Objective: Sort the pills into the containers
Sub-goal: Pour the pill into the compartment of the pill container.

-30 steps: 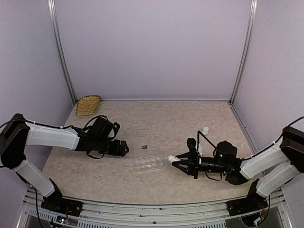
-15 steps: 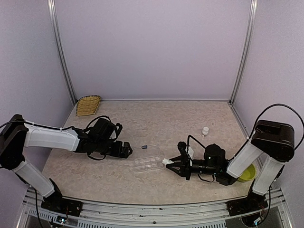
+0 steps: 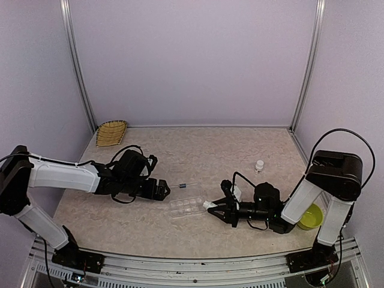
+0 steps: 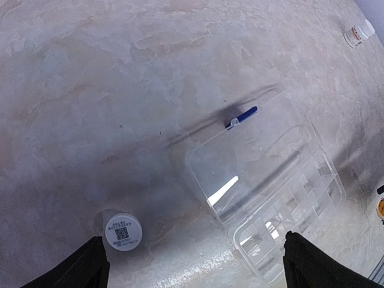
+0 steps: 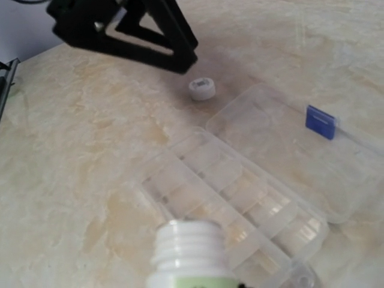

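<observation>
1. Containers (image 5: pixel 234 198) here are the small cells of one clear organizer box (image 3: pixel 187 207), which lies flat on the counter (image 3: pixel 240 150) between the two arms.
2. Its lid (image 4: pixel 240 174) is swung fully open and rests on the counter on the far side of the cell tray. A blue latch (image 4: pixel 243 114) sits at the lid's outer edge.
3. Pills are too small to make out in any view.
4. The right claw (image 3: pixel 215 207) is clamped on a white bottle (image 5: pixel 191 252) with its cap off and its threaded neck bare.
5. That bottle is held low and nearly level, its mouth pointing at the right end of the box and just beside it. Whether the two touch cannot be told.
6. The left claw (image 4: pixel 195 267) is spread wide and grips nothing, with a fingertip at each lower corner of its wrist view. It sits low over the counter, just beside the left edge of the open lid.
7. A white cap (image 4: pixel 124 232) with a printed code on top lies on the counter to the left of the box, near the left claw and apart from the box.
8. A second white bottle (image 3: pixel 259 165) stands upright farther back on the right, well apart from the box.
9. A yellow-green bowl (image 3: pixel 311 217) sits by the right arm, partly hidden behind it. A woven basket (image 3: pixel 111 132) lies in the far left corner.
</observation>
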Robot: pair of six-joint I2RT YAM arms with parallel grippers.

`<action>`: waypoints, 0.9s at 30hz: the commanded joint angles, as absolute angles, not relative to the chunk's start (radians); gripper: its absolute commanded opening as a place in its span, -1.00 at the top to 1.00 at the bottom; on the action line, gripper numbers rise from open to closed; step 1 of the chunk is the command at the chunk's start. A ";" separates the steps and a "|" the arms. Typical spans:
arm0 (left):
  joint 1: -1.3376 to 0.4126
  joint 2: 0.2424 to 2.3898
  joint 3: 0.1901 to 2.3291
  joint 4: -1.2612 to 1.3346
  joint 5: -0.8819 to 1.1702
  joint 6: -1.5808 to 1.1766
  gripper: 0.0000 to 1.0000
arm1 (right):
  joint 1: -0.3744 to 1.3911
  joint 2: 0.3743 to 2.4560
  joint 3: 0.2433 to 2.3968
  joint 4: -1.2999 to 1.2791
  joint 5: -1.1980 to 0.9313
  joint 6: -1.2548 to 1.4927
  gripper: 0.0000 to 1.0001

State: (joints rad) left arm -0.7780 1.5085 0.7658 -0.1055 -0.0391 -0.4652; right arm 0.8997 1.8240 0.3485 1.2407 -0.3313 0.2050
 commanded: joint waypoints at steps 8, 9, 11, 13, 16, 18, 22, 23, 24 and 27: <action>-0.790 1.484 0.763 -0.038 -0.057 -0.445 -0.98 | 0.881 1.861 0.388 1.207 -0.307 0.220 0.71; -0.790 1.482 0.760 -0.034 -0.057 -0.444 -0.97 | 0.881 1.864 0.390 1.204 -0.308 0.221 0.71; -0.790 1.480 0.755 -0.027 -0.055 -0.443 -0.98 | 0.879 1.869 0.394 1.198 -0.310 0.223 0.71; -0.790 1.479 0.752 -0.022 -0.055 -0.442 -0.98 | 0.876 1.875 0.395 1.198 -0.313 0.225 0.71; -0.790 1.478 0.752 -0.021 -0.054 -0.442 -0.98 | 0.875 1.880 0.396 1.198 -0.315 0.227 0.71; -0.790 1.475 0.750 -0.022 -0.055 -0.441 -0.98 | 0.876 1.884 0.396 1.197 -0.316 0.228 0.71; -0.790 1.471 0.750 -0.024 -0.058 -0.439 -0.98 | 0.875 1.895 0.401 1.187 -0.325 0.233 0.72; -0.790 1.469 0.750 -0.025 -0.059 -0.439 -0.97 | 0.876 1.896 0.401 1.186 -0.327 0.233 0.71; -0.790 1.468 0.751 -0.025 -0.058 -0.439 -0.97 | 0.875 1.898 0.401 1.184 -0.327 0.236 0.71; -0.790 1.468 0.752 -0.023 -0.058 -0.440 -0.98 | 0.875 1.900 0.406 1.174 -0.328 0.241 0.72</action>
State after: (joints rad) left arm -0.7826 1.4940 0.7597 -0.0444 -0.0429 -0.4549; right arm 0.8818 1.8839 0.3862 1.1934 -0.3202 0.2291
